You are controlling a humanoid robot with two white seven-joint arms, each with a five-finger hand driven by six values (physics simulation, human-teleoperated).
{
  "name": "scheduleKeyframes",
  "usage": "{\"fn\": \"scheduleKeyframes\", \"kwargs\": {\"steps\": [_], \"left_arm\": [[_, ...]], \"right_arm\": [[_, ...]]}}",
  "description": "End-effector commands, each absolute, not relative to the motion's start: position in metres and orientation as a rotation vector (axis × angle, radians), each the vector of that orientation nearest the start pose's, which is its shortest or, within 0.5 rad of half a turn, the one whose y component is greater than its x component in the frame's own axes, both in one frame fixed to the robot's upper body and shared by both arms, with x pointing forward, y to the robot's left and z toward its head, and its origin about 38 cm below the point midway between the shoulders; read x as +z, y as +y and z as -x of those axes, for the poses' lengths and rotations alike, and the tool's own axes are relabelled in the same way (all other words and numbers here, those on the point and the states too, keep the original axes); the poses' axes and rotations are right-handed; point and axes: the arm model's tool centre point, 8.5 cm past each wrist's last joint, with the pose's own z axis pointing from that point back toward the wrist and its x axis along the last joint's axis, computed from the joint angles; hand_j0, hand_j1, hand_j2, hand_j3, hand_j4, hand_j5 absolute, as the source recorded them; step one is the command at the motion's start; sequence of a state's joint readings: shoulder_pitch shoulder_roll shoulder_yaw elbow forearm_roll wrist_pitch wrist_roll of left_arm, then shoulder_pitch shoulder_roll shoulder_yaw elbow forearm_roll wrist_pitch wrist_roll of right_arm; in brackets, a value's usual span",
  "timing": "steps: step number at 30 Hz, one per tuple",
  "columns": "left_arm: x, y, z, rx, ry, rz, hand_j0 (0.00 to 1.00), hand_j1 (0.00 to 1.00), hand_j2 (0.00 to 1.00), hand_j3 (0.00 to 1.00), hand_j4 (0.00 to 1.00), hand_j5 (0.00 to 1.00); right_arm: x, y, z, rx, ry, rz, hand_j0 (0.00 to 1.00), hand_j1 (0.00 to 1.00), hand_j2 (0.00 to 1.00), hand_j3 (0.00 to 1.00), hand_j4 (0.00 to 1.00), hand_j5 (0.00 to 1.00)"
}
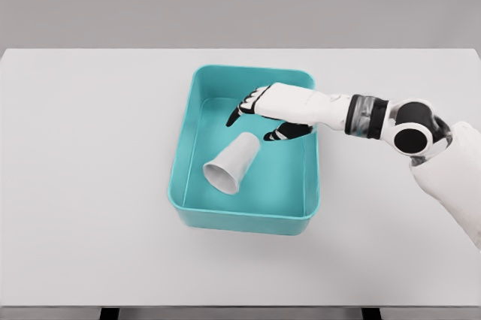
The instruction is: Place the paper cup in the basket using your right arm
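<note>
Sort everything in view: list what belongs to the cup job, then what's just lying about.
Job:
- paper cup, on its side inside the basket
- basket, teal
- right hand, open above the basket

Lying about:
- nothing besides the white table

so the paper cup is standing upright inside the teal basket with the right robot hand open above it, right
Not quite: the paper cup is not upright. The head view shows it lying on its side inside the teal basket, open mouth toward the camera. The rest holds: the right robot hand is open above it.
</note>
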State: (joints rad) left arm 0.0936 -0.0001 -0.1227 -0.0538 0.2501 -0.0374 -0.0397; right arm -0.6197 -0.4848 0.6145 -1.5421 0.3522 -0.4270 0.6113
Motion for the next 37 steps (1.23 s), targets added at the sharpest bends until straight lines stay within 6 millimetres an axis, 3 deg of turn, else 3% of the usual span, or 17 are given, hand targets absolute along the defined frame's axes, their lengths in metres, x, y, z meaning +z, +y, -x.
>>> {"fn": "scheduleKeyframes", "kwargs": {"steps": [1,3,6,8,10,12,13,15,16,18,21,29,37], "left_arm": [[-0.262,0.266,0.038,0.128,-0.004,-0.046,1.00,1.00,1.00,1.00,1.00,1.00],[-0.262,0.266,0.038,0.128,-0.004,-0.046,1.00,1.00,1.00,1.00,1.00,1.00],[-0.262,0.266,0.038,0.128,-0.004,-0.046,1.00,1.00,1.00,1.00,1.00,1.00],[-0.262,0.266,0.038,0.128,-0.004,-0.046,1.00,1.00,1.00,1.00,1.00,1.00],[-0.262,0.266,0.038,0.128,-0.004,-0.046,1.00,1.00,1.00,1.00,1.00,1.00],[-0.262,0.266,0.038,0.128,-0.004,-0.046,1.00,1.00,1.00,1.00,1.00,1.00],[-0.262,0.266,0.038,0.128,-0.004,-0.046,1.00,1.00,1.00,1.00,1.00,1.00],[-0.262,0.266,0.038,0.128,-0.004,-0.046,1.00,1.00,1.00,1.00,1.00,1.00],[-0.262,0.266,0.038,0.128,-0.004,-0.046,1.00,1.00,1.00,1.00,1.00,1.00],[-0.262,0.266,0.038,0.128,-0.006,-0.046,1.00,1.00,1.00,1.00,1.00,1.00],[-0.262,0.266,0.038,0.128,-0.006,-0.046,1.00,1.00,1.00,1.00,1.00,1.00],[-0.262,0.266,0.038,0.128,-0.004,-0.046,1.00,1.00,1.00,1.00,1.00,1.00],[-0.262,0.267,0.041,0.130,0.002,-0.050,1.00,1.00,1.00,1.00,1.00,1.00]], "right_arm": [[0.200,-0.148,-0.427,2.026,-1.595,0.185,1.00,1.00,1.00,1.00,1.00,1.00],[0.211,-0.149,-0.424,2.032,-1.628,0.198,1.00,1.00,1.00,1.00,1.00,1.00],[0.242,-0.155,-0.420,1.984,-1.751,0.213,1.00,1.00,1.00,1.00,1.00,1.00],[0.262,-0.175,-0.418,1.879,-1.848,0.144,1.00,1.00,1.00,1.00,1.00,1.00],[0.277,-0.207,-0.418,1.738,-1.942,0.097,1.00,1.00,1.00,1.00,1.00,1.00],[0.293,-0.269,-0.413,1.366,-2.118,-0.047,1.00,1.00,1.00,1.00,1.00,1.00],[0.296,-0.290,-0.414,1.230,-2.161,-0.107,1.00,1.00,1.00,1.00,1.00,1.00],[0.282,-0.352,-0.406,1.001,-2.169,-0.046,1.00,1.00,1.00,1.00,1.00,1.00],[0.275,-0.371,-0.397,0.955,-2.171,-0.003,1.00,1.00,1.00,1.00,1.00,1.00],[0.254,-0.378,-0.390,0.942,-2.097,0.008,1.00,1.00,1.00,1.00,1.00,1.00],[0.203,-0.381,-0.385,1.019,-1.864,0.082,1.00,1.00,1.00,1.00,1.00,1.00],[0.195,-0.381,-0.383,1.008,-1.851,0.075,1.00,1.00,1.00,1.00,1.00,1.00],[0.185,-0.367,-0.385,0.961,-1.882,0.032,1.00,1.00,1.00,1.00,1.00,1.00]]}}
